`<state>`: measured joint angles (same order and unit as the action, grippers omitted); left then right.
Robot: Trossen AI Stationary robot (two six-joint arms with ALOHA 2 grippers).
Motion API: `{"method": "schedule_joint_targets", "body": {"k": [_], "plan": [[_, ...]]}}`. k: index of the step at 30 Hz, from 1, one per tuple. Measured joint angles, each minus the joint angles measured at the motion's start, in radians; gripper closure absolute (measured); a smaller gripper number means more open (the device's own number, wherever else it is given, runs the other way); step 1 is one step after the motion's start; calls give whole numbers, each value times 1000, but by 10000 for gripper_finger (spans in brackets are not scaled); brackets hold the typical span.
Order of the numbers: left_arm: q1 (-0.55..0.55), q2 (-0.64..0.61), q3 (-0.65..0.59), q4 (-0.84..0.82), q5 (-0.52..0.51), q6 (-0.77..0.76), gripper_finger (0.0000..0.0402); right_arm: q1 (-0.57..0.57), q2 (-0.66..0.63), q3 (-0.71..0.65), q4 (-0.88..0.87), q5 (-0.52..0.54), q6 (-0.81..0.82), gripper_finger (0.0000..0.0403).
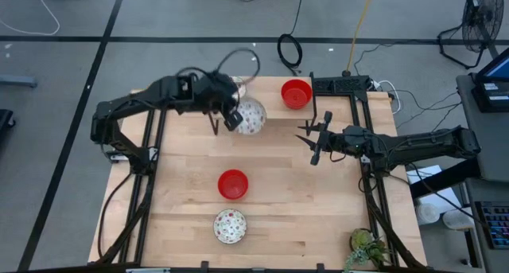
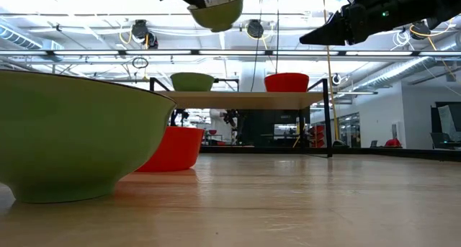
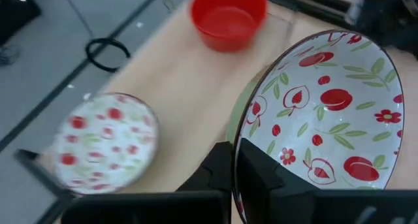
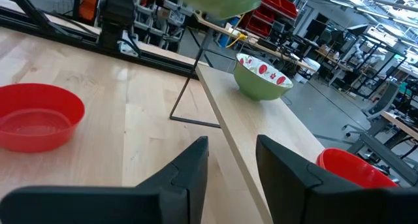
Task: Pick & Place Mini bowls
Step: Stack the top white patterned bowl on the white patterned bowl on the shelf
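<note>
Nearest the front edge of the wooden table (image 1: 318, 209) sits a patterned bowl (image 1: 230, 226), white inside with red speckles, upright with its mouth up; in the low view its green outer wall fills the left foreground. Just behind it stands a red bowl (image 1: 233, 184), also upright, close to the first but whether they touch cannot be told.

Farther back, the left gripper (image 3: 236, 164) is clamped on the rim of a second patterned bowl (image 3: 326, 113), held well above the table and tilted, its red fruit-and-leaf inside turned partly toward the wrist camera. Round as it is, it has no long axis. The right gripper (image 4: 232, 160) hovers over the right middle of the table, its jaws apart with nothing between them.

At the far edge a raised shelf (image 4: 261, 132) carries a third patterned bowl (image 4: 262, 76) and another red bowl (image 1: 296, 93), both mouth up.

A potted plant (image 1: 367, 247) stands at the table's front right corner. No writing can be read on anything.
</note>
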<state>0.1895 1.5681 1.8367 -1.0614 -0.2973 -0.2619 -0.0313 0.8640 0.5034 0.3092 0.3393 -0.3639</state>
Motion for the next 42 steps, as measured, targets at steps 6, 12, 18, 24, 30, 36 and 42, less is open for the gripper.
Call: {"method": "schedule_joint_targets", "body": {"k": [6, 12, 18, 24, 30, 36, 42], "plan": [[91, 0, 65, 0, -26, 56, 389, 0, 0, 0, 1, 0, 3, 287], [212, 0, 84, 1, -53, 103, 392, 0, 0, 0, 9, 0, 4, 287], [369, 0, 86, 13, -48, 130, 394, 0, 0, 0, 23, 0, 4, 287], [514, 0, 86, 73, 13, 163, 390, -1, 0, 0, 47, 0, 4, 287], [603, 0, 86, 203, 208, 201, 393, -1, 0, 0, 78, 1, 11, 287], [635, 0, 110, 213, 298, 208, 394, -2, 0, 0, 79, 30, 12, 287], [633, 12, 111, 70, 297, 216, 394, -2, 0, 0, 79, 31, 38, 287]]}}
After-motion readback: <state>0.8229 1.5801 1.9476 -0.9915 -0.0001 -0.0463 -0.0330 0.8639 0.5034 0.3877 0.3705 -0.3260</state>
